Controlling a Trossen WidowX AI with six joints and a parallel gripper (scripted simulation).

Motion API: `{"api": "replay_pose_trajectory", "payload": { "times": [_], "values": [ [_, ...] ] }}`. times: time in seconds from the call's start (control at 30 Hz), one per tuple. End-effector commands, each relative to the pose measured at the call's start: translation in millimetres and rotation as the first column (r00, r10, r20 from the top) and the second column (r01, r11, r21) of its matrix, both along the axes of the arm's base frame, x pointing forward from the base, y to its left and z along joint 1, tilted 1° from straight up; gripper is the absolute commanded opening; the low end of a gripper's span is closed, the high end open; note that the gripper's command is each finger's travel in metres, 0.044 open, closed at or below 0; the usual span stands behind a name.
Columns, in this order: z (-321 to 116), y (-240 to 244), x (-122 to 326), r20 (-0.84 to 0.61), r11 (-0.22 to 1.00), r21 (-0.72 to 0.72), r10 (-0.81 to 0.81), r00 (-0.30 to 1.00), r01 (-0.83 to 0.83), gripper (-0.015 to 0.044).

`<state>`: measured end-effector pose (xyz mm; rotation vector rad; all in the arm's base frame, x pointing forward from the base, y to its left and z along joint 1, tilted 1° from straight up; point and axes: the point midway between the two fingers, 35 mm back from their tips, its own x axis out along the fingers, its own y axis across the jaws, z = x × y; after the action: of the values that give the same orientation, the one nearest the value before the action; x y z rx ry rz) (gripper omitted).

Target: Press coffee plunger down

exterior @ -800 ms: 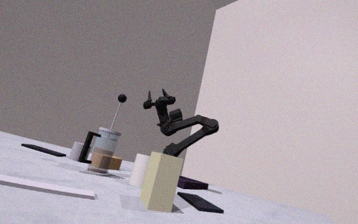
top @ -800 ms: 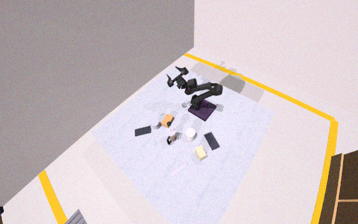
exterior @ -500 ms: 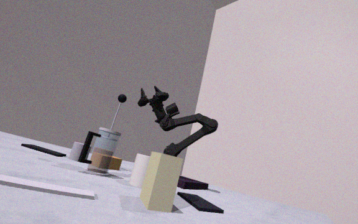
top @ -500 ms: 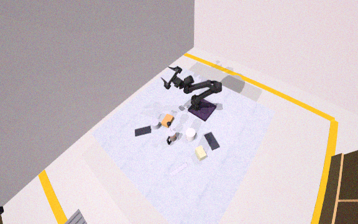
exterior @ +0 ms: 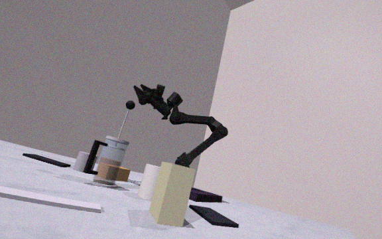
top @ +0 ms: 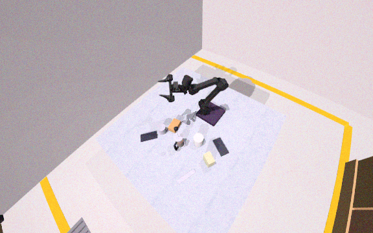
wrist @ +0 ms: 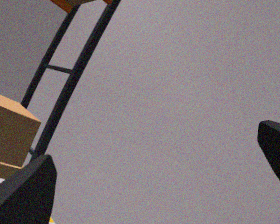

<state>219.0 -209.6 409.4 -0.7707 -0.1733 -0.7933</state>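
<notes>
- Jaws point(top: 166, 88) spread nearly full wide, nothing between them; held high in the air, well clear of everything on the table point(top: 245, 136).
- Seen from the wrist: two dark fingertips at opposite frame edges, only grey wall and part of a shelf rack point(wrist: 71, 43) between them.
- Arm point(exterior: 194, 119) rising from a dark purple base plate point(top: 211, 115) near the far edge of the table, bent at the elbow, wrist reaching toward the far left corner.
- Coffee press point(exterior: 113, 154) upright near the middle of the table, black handle point(exterior: 93, 156) on its side, brown liquid showing in the lower part of the glass.
- Plunger point(exterior: 130, 105) raised: thin rod standing tall out of the lid, black knob on top. Not yet pressed down.
- From the exterior view, jaws just beside the knob and slightly above it, apart, no contact. From the top view, jaws well off from the press, toward the far left corner.
- Orange box point(top: 174, 125) close behind the press, on the base side.
- White cylinder point(top: 198, 139) just beside the press; a smaller pale cylinder point(exterior: 81, 160) on the other side.
- Pale yellow block point(top: 209, 158) nearer the front edge, upright.
- Dark flat slab point(top: 220, 146) next to the yellow block; another dark slab point(top: 149, 136) toward the left edge.
- Long white flat bar point(top: 186, 177) lying nearest the front edge.
</notes>
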Motion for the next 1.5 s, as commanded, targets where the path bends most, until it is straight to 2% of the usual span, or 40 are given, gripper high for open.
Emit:
{"api": "replay_pose_trajectory", "payload": {
  "times": [0.0, 0.3, 0.63, 0.8, 1.03, 1.47],
  "values": [
    [-16, 37, 67, -0.063, 0.896, 0.383, 0.266, 0.962, -0.223, 0.044],
    [-40, 98, 102, -0.13, 0.697, 0.666, 0.459, 0.879, -0.266, 0.044],
    [-65, 173, 100, -0.223, 0.481, 0.866, 0.611, 0.759, -0.133, 0.044],
    [-75, 177, 98, -0.23, 0.47, 0.874, 0.618, 0.751, -0.119, 0.044],
    [-126, 178, 99, -0.23, 0.47, 0.874, 0.623, 0.748, -0.122, 0.044],
    [-130, 177, 108, -0.23, 0.47, 0.874, 0.623, 0.748, -0.123, 0.044]
  ]
}}
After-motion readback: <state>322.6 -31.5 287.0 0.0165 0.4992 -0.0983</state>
